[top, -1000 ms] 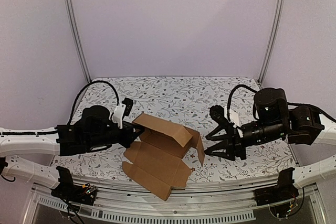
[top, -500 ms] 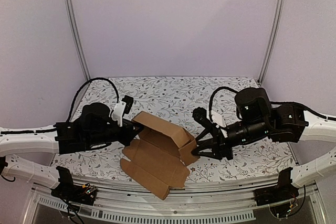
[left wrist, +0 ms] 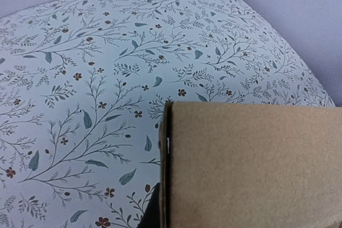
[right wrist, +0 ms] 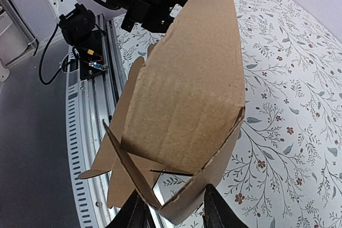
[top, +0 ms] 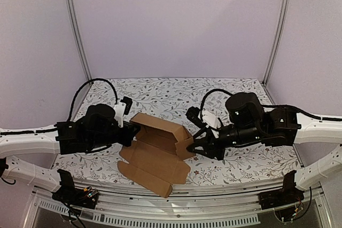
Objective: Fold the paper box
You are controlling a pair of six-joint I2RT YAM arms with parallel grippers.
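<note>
We see the paper box point(top: 155, 158), half-formed brown cardboard, near the front edge of the flowered table point(top: 176, 92), between both arms. Our left gripper point(top: 132, 132) is clenched on its left end. Our right gripper point(top: 193, 145) straddles the right end, one finger each side; we cannot tell whether it grips
</note>
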